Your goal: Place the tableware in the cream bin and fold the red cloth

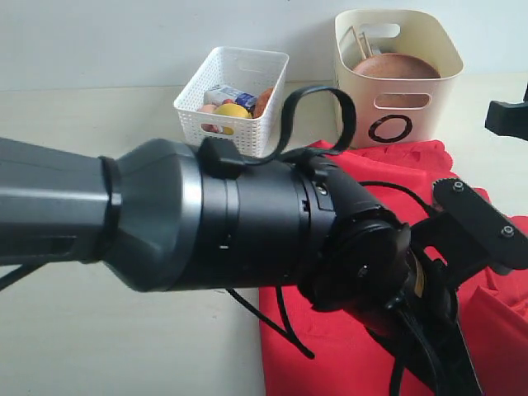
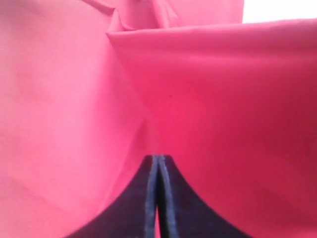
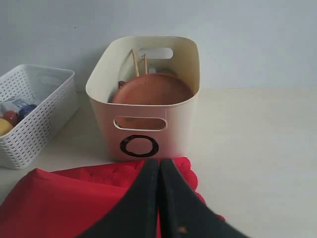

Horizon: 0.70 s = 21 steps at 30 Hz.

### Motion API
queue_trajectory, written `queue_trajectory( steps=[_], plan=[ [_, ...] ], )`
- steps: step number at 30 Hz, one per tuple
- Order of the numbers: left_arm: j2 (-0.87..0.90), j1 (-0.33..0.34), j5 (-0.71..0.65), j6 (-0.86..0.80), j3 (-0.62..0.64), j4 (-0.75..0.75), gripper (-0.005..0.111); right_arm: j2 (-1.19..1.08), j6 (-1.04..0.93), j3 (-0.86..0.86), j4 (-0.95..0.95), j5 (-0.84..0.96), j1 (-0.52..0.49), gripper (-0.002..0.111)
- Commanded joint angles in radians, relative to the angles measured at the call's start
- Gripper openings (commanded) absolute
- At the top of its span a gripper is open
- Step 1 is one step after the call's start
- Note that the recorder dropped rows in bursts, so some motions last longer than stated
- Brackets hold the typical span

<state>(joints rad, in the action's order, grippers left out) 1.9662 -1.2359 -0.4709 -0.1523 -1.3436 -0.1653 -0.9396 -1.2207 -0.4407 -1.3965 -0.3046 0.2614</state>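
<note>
Red cloth [image 2: 223, 99] is pinched at the left end effector's [image 2: 157, 159] clenched tips. The right end effector [image 3: 158, 166] is clenched empty above the cloth's edge. Just beyond, the cream bin [image 3: 183, 129] on the desk [image 3: 257, 139] holds the wooden plate [image 3: 151, 89] and chopsticks [image 3: 134, 62].

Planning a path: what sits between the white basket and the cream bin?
Nothing: bare table between white basket and cream bin, per the right wrist view.
</note>
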Motion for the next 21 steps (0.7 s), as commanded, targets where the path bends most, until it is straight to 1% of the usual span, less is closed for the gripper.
queue_trajectory(
  steps=[1, 4, 8, 10, 12, 14, 16, 17, 18, 21],
  plan=[
    [-0.085, 0.053, -0.091, 0.036, -0.005, 0.067, 0.001, -0.013, -0.015, 0.006, 0.050, 0.079, 0.000, 0.000],
    [-0.173, 0.112, -0.126, 0.074, 0.023, 0.136, 0.001, -0.057, -0.013, 0.006, 0.143, 0.156, 0.000, 0.000],
    [-0.345, 0.208, -0.101, 0.137, 0.126, 0.199, 0.001, -0.136, -0.006, 0.002, 0.153, 0.153, 0.000, 0.000],
    [-0.454, 0.254, -0.048, 0.152, 0.202, 0.199, 0.001, -0.181, -0.006, -0.016, 0.147, 0.186, 0.000, 0.000],
    [-0.553, 0.287, 0.019, 0.160, 0.275, 0.199, 0.001, -0.230, -0.008, -0.041, 0.147, 0.285, 0.000, 0.000],
    [-0.659, 0.314, 0.099, 0.168, 0.357, 0.199, 0.000, -0.288, -0.008, -0.071, 0.155, 0.390, 0.000, 0.000],
    [-0.745, 0.333, 0.159, 0.171, 0.433, 0.199, 0.000, -0.338, -0.008, -0.091, 0.167, 0.437, 0.000, 0.000],
    [-0.788, 0.342, 0.181, 0.171, 0.465, 0.199, 0.000, -0.377, -0.008, -0.103, 0.169, 0.439, 0.000, 0.000],
    [-0.864, 0.366, 0.221, 0.171, 0.517, 0.205, 0.000, -0.431, -0.008, -0.115, 0.169, 0.430, 0.000, 0.000],
    [-0.956, 0.414, 0.242, 0.171, 0.577, 0.210, 0.000, -0.534, -0.008, -0.135, 0.169, 0.408, 0.000, 0.000]
  ],
)
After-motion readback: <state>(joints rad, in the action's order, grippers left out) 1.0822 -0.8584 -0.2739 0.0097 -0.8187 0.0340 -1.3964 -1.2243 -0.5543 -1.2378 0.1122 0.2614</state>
